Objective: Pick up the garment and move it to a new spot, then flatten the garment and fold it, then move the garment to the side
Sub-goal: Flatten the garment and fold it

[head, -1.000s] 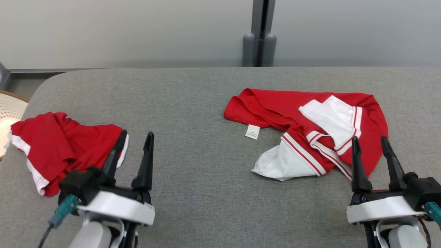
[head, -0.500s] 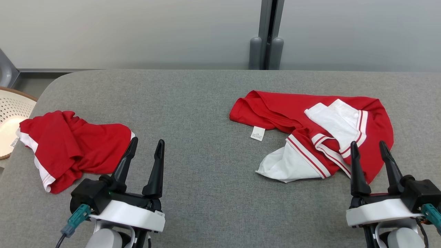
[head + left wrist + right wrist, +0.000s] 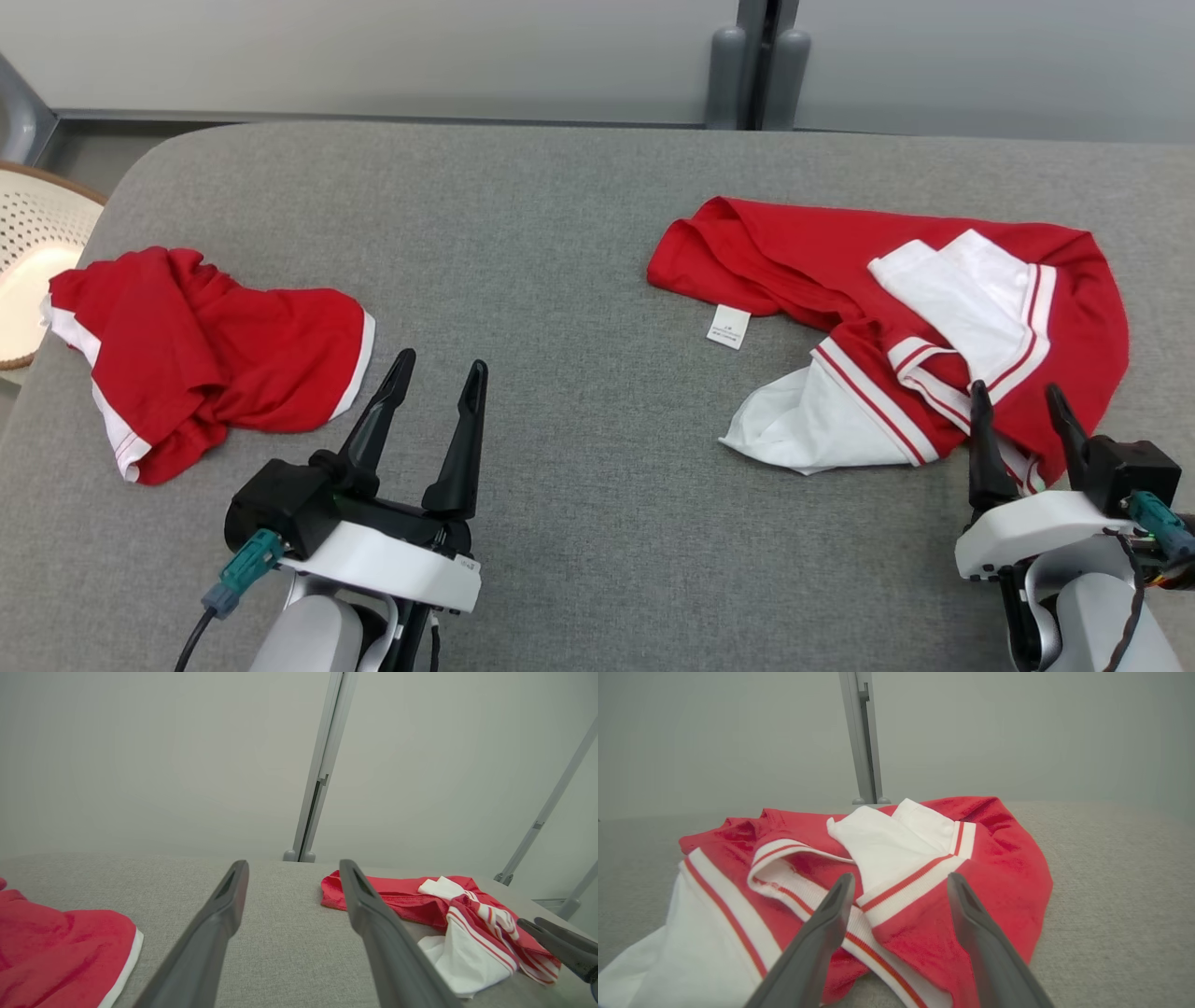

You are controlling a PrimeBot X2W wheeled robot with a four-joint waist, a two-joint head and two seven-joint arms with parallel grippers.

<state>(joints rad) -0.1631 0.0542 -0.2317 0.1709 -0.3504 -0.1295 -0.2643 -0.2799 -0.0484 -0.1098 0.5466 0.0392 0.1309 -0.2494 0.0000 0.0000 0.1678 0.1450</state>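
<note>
Far left, one white perforated basket peeks in beside the grey bench. Next to it a small red garment lies crumpled on the bench's left side, white trim along its edges. Moving right, the left hand hovers just off that garment's near-right corner, its two dark fingers spread wide with nothing between them. The left wrist view shows the same, the left hand wide open above bare grey fabric. Across the middle of the bench the fabric is bare, and then comes the large red-and-white garment on the right half, bunched and unfolded. Its long axis runs left to right across the bench, the folded red end pointing left toward the centre and the rounded red end to the right. A white panel with red stripes spills toward the near side, and one small white label sits at its near-left edge. The right hand is at the garment's near-right edge, fingers apart and gripping nothing. From the right wrist view, the right hand points along the striped bands, though whether it touches the cloth I cannot tell. The count is two garments, two hands, both open.
</note>
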